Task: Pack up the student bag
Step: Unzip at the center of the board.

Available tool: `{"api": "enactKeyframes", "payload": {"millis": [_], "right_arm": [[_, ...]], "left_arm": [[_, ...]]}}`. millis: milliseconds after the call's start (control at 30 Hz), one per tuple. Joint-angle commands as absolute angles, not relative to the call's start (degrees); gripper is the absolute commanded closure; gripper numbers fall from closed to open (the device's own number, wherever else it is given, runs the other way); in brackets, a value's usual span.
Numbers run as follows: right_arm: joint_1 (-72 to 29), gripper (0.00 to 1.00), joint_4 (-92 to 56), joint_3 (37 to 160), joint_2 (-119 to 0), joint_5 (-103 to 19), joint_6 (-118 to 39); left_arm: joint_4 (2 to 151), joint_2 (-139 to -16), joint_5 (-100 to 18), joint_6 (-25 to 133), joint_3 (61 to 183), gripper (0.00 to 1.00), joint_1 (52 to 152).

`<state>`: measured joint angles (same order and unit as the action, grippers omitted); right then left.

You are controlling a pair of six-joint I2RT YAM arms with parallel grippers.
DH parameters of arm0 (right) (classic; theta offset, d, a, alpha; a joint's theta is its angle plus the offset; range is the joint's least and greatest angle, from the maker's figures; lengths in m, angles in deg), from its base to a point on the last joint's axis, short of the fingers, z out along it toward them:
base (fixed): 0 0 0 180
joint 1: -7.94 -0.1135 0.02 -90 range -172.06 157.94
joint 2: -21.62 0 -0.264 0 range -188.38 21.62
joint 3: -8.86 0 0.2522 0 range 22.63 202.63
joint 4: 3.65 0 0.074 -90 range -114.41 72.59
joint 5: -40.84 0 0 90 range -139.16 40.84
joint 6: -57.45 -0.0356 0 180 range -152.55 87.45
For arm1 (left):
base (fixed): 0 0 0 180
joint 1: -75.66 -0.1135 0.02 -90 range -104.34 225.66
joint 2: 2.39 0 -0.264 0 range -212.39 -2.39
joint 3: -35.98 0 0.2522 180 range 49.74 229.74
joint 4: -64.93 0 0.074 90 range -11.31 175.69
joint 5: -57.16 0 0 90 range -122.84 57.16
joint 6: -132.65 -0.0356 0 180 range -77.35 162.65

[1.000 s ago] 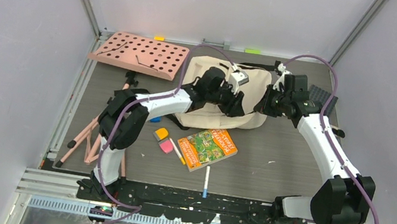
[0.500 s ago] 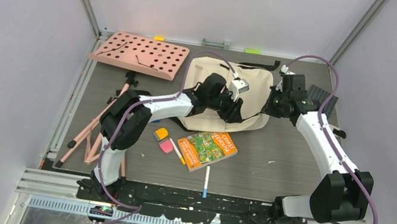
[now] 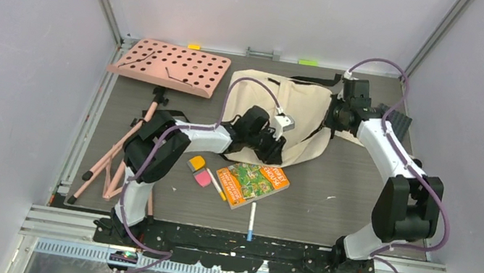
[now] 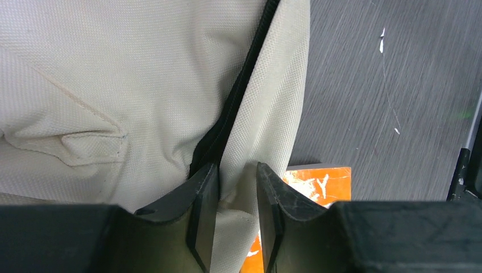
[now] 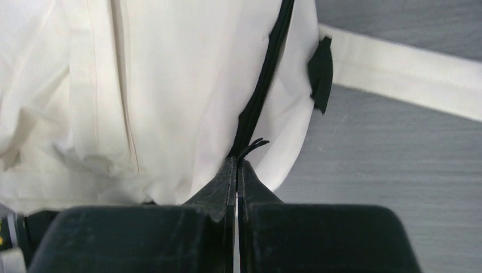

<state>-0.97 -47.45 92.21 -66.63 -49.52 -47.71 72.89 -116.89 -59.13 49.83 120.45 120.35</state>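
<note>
The student bag [image 3: 304, 110], a cream backpack with a black zip line, lies flat at the far middle of the bench [image 3: 339, 196], with its near edge just above the book [image 3: 252, 181].

The left gripper [image 4: 237, 168] is at that near edge. Its jaws stand partly apart with a fold of the cream fabric between them, just beside the black zip. I cannot tell whether they are pinching the fold.

The right gripper [image 5: 237, 162] is at the bag's far right side. Its jaws are pressed together on the thin black zip pull [image 5: 254, 145], which pokes out at their tips. A cream strap [image 5: 398, 74] runs off across the bench to the right of it.

The book has an orange and green cover and lies tilted. Left of it are an orange eraser [image 3: 196, 163], a pink eraser [image 3: 203, 178] and a marker [image 3: 217, 184]. A pen [image 3: 251, 221] lies nearer the arm bases. A pink board with holes [image 3: 170, 65] sits at the far left, and a folded pink stand [image 3: 110, 160] lies along the left edge.
</note>
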Motion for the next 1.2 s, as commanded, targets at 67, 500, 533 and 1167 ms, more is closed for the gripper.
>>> {"api": "enactKeyframes", "payload": {"millis": [67,500,533,1167], "right_arm": [[1.61,0.99,-38.34,101.8,-74.29,-51.99,-45.89],[3.47,0.99,-40.06,110.93,-84.33,-41.26,-45.2],[3.46,0.99,-40.28,110.11,-83.62,-40.51,-45.42],[3.46,0.99,-39.16,103.86,-77.74,-34.96,-47.67]], "left_arm": [[79.0,-117.11,-56.25,50.72,113.96,0.68,120.4],[85.54,-109.45,-57.52,55.56,127.42,0.53,119.64],[86.14,-109.68,-57.77,57.01,130.35,0.49,119.54],[93.68,-134.24,-52.75,83.25,164.34,0.37,118.12]]}}
